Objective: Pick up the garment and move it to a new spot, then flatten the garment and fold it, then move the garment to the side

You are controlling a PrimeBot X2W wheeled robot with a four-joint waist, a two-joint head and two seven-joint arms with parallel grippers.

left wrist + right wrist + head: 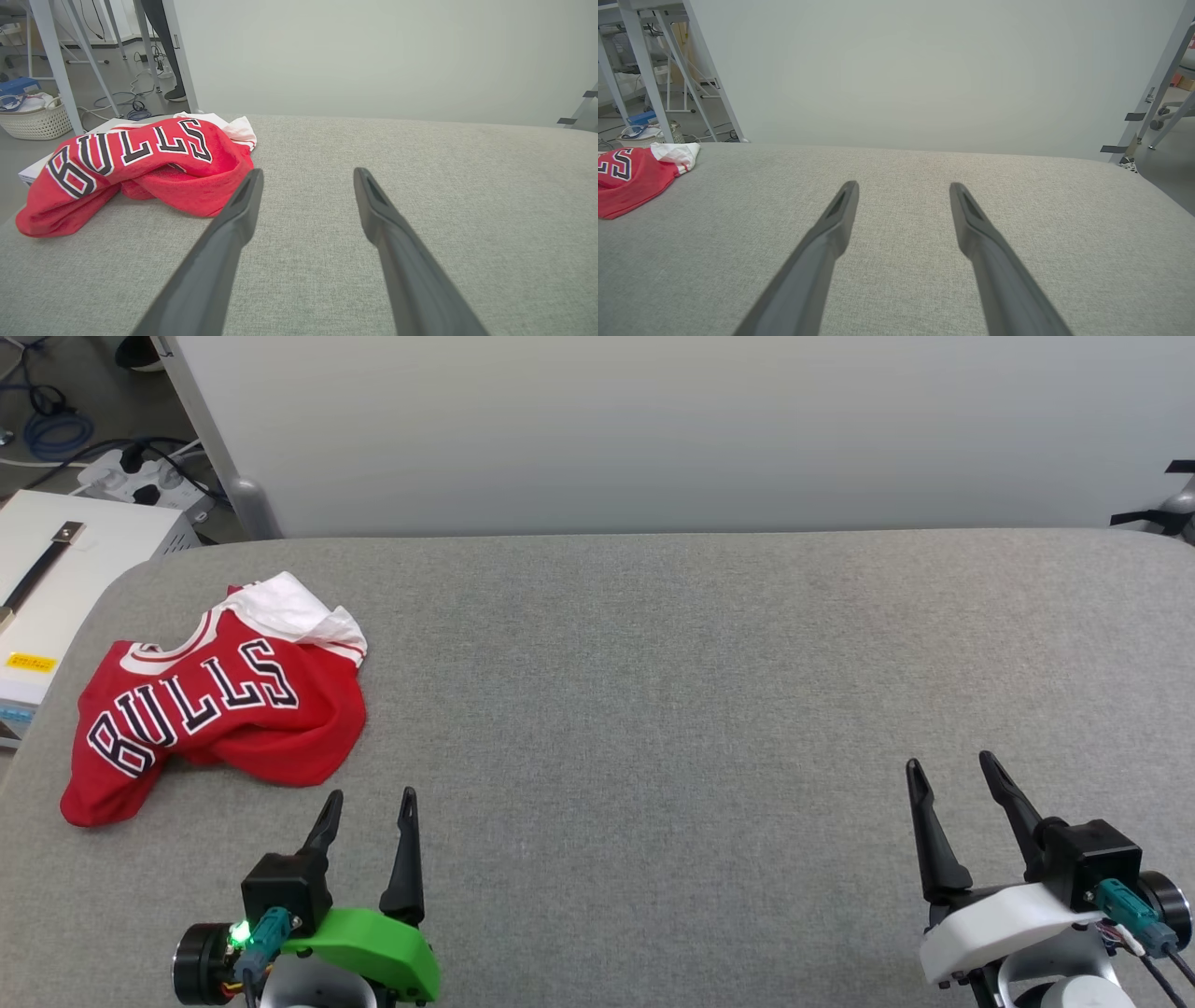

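The garment [224, 709], a red jersey with black "BULLS" lettering and a white sleeve, lies crumpled at the left end of the grey table [653, 709]. The left wrist view has the garment [140, 163] just ahead and to the left of the fingers. Its edge, the garment [630, 179], appears at the far left of the right wrist view. My left gripper [371, 795] hovers open just in front of the garment's near hem, nothing between its fingers. My right gripper [950, 763] stands open over bare cloth at the table's right front, far from the garment.
A white box [56, 579] with a black strap sits off the table's left end, with a power strip [140, 476] and cables on the floor behind. A pale wall panel [653, 429] runs along the table's far edge. A white basket [35, 121] stands on the floor.
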